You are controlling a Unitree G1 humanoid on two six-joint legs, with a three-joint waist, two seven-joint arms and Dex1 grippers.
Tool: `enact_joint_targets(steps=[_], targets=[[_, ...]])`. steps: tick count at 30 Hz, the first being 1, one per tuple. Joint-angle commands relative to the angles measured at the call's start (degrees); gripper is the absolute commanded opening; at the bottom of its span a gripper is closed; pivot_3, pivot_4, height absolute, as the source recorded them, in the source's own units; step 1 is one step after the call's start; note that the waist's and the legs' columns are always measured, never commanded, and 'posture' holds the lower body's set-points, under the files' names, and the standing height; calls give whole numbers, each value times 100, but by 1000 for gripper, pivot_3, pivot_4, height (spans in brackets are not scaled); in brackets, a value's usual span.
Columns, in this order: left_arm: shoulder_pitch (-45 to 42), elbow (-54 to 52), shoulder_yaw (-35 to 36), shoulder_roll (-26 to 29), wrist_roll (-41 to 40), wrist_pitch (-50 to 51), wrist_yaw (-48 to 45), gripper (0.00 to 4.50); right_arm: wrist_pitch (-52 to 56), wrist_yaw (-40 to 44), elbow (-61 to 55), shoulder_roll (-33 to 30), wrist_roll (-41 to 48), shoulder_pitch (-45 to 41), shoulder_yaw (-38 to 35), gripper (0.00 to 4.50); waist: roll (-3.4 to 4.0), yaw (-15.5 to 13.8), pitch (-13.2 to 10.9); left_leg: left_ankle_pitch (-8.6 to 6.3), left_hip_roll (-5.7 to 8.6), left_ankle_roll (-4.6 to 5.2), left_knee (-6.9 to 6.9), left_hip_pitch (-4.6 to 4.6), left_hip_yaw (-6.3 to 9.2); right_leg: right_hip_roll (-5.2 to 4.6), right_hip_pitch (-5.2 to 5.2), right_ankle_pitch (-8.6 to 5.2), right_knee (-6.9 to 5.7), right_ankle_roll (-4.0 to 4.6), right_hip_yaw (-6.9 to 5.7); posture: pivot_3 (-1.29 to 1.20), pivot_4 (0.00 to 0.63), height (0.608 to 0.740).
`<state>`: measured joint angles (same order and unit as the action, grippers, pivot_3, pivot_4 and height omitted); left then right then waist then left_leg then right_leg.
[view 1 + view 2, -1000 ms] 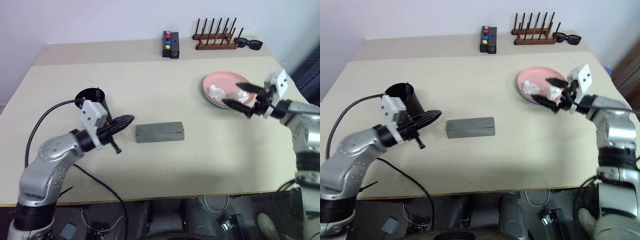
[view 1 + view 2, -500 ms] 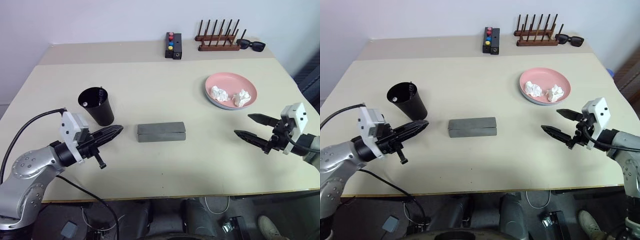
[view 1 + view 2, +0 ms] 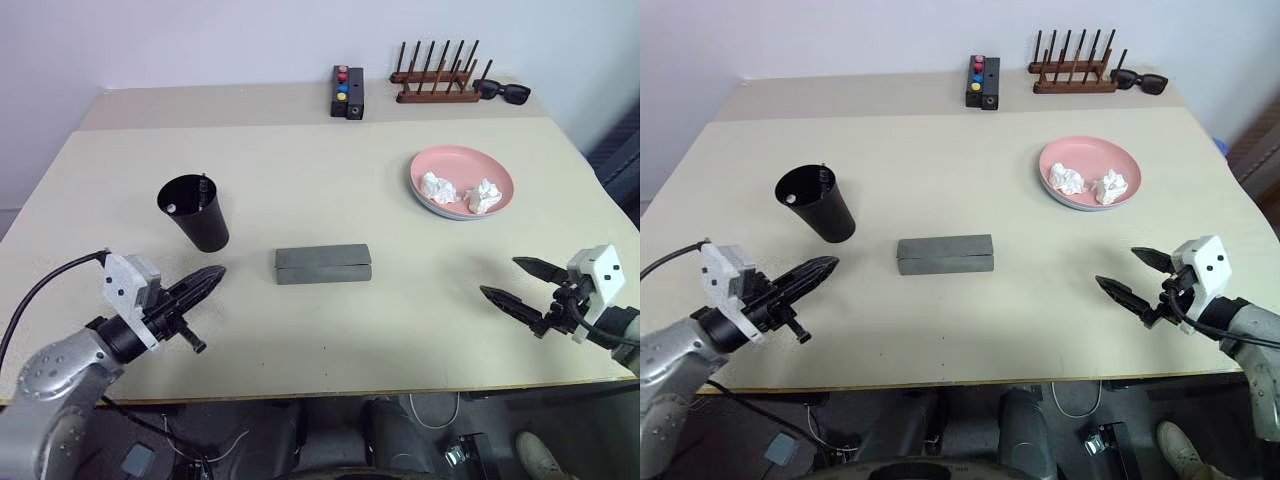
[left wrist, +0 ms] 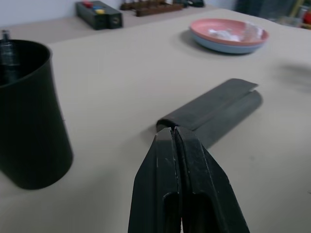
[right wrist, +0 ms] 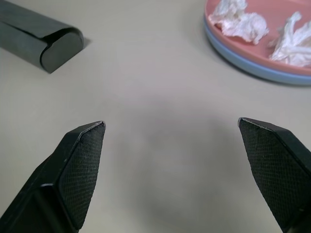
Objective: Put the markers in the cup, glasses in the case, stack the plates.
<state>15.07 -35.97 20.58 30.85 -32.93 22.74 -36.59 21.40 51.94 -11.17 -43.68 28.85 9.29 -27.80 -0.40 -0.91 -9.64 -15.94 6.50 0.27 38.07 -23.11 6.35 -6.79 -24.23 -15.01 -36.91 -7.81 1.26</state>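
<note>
Hovering over surface (image 3: 300, 330): left gripper (image 3: 212, 275) fully closed, empty; right gripper (image 3: 512, 283) spread wide, empty.

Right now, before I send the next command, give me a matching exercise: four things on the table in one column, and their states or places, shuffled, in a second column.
Things:
1. tall black tapered plastic cup
2. grey rectangular hard-shell case
3. salmon pink round plate
4. thick black sunglasses

States or places:
A. lid shut, lying at the table's middle
B. at the far edge, beside the wooden rack
C. upright, with markers standing inside
D. stacked on the light blue plate, holding two crumpled white tissues

Pairs: 1-C, 2-A, 3-D, 4-B
</note>
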Motion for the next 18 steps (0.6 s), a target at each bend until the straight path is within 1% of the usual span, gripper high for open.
enact_joint_targets(steps=[1, 4, 6, 9, 13, 16, 18], targets=[[82, 174, -39, -161, 293, -519, 29, 0, -380, 2, 216, 77, -46, 67, -244, 4460, 0, -3, 0, 0, 0, 0, 0, 0, 0, 0, 2, 0, 2, 0, -1, 0, 150, 740], [197, 270, -257, -249, 423, -796, -148, 0, -576, 82, 500, 48, -57, 30, -241, 4460, 0, 3, 0, -2, 0, 2, -1, 1, 0, 0, 2, 0, 4, 0, -1, 0, 150, 740], [173, 381, -289, -217, 358, -840, -279, 0, -650, 164, 683, -13, -26, -10, -246, 4460, 0, 2, 0, -2, 0, 3, -1, 2, 0, 0, 4, 0, 6, 0, -1, 0, 150, 740], [82, 638, -398, -143, 411, -1013, -526, 0, -831, 353, 1170, -127, -43, -152, -242, 4460, 2, 9, 2, -2, -1, 4, -2, 5, 0, 1, 5, 0, 5, 0, -1, 0, 150, 740], [-112, 705, -532, -155, 397, -1061, -563, 0, -1116, 675, 1883, -368, -180, -405, -165, 4460, 4, 10, 2, -5, 0, 9, -3, 16, -1, 0, 19, 0, 9, 0, -3, 0, 150, 740], [-31, 757, -576, -158, 427, -1168, -649, 0, -1219, 771, 2105, -472, -234, -552, -103, 4460, 6, 16, 3, -7, -1, 12, -7, 32, -1, 1, 37, 0, 21, 0, -2, 0, 150, 740], [145, 817, -546, -210, 497, -1293, -650, 0, -1228, 755, 2083, -438, -259, -564, -40, 4460, 17, 23, 10, -9, -9, 13, -27, 72, -1, 1, 78, 0, 49, 0, -2, 0, 150, 740]])
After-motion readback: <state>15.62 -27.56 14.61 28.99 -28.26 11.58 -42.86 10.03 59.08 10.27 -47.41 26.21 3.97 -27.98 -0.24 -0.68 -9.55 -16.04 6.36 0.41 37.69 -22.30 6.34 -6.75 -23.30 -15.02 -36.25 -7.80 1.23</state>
